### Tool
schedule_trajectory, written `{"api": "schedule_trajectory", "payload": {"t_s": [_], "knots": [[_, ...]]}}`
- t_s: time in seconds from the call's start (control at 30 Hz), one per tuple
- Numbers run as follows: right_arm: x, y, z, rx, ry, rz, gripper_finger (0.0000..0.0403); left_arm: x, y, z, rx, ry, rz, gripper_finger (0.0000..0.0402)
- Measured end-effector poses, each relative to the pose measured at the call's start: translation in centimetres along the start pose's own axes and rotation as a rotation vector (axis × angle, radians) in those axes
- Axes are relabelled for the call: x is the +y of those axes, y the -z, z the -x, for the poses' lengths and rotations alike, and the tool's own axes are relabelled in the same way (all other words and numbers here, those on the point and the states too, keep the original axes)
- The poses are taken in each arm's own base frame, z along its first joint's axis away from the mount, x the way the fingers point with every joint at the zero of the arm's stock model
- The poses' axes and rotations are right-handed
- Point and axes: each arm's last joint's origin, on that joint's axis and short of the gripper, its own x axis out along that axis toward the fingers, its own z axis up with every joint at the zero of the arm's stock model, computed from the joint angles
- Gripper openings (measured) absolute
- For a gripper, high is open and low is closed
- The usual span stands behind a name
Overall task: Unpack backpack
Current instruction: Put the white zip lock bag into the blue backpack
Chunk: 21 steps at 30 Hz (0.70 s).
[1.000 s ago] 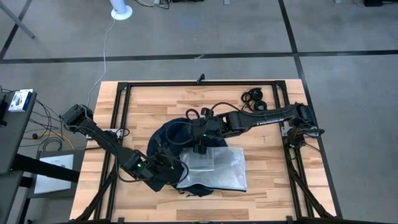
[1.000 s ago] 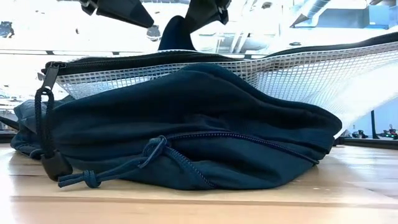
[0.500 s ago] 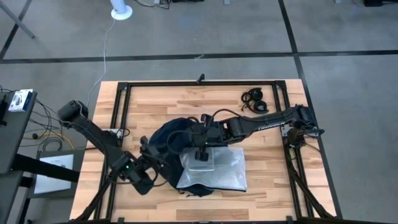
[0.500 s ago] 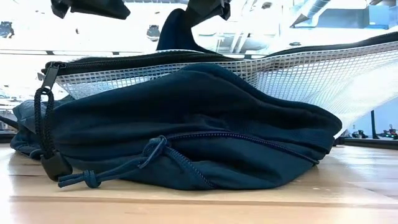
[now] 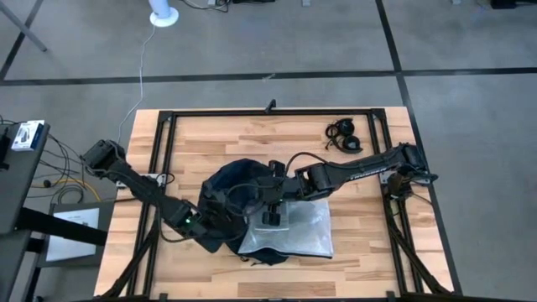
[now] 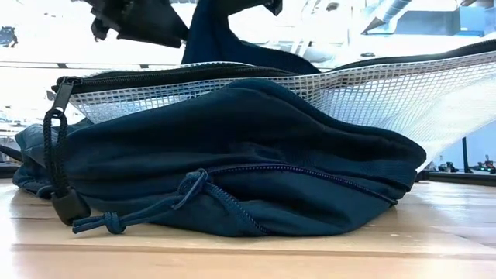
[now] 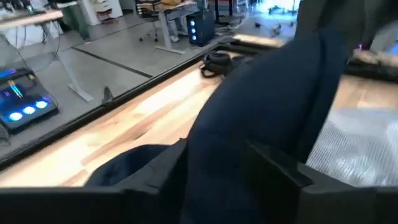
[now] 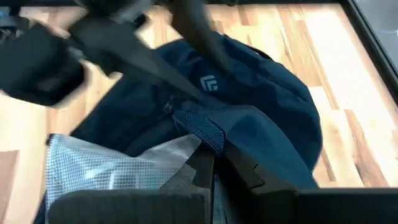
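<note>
The dark navy backpack [image 5: 228,195] lies flat on the middle of the table, also seen in the low view [image 6: 232,170]. A clear mesh pouch [image 5: 294,225] lies on its right half. My right gripper [image 5: 267,200] is over the backpack's middle, shut on its fabric, which stands up in a peak [image 6: 209,35]. My left gripper [image 5: 211,221] is at the backpack's left side, open. A raised fold of navy fabric [image 7: 217,155] fills the gap between its fingers. My right gripper pinches a navy fabric edge of the backpack [image 8: 198,127] between its two fingers, coming from above. The fabric is drawn up in a peak while the rest of the backpack stays on the table. Whether my left gripper's fingers [image 7: 168,171] touch the fold between them, I cannot tell.
A black coiled item [image 5: 344,136] lies at the table's far right. A black frame [image 5: 168,122] runs around the tabletop. The backpack's drawstring and cord pull [image 6: 66,203] trail on the wood at its near side. Bare wood shows at the far left and along the near edge.
My left gripper drew back toward the table's near left corner, then returned to the backpack's left side. My right gripper shifted slightly left, still holding the fabric. The fabric peak now stands taller and wider in the low view.
</note>
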Motion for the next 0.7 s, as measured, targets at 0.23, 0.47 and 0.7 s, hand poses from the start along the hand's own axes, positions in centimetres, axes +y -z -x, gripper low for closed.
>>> {"api": "schedule_trajectory", "payload": {"t_s": [0.23, 0.47, 0.7], "knots": [[-0.4, -0.1, -0.1, -0.005, 0.006, -0.002, 0.0000, -1.4, -1.1, -0.8, 0.086, 0.253, -0.126, 0.0210], [-0.3, -0.4, -0.1, -0.032, 0.003, 0.028, 0.0000, -1.7, -1.3, -0.8, 0.082, 0.300, -0.151, 0.0248], [-1.0, -0.4, -0.3, -0.021, 0.017, 0.035, 0.0000, -1.5, -1.8, 0.2, 0.072, 0.339, -0.132, 0.0254]]}}
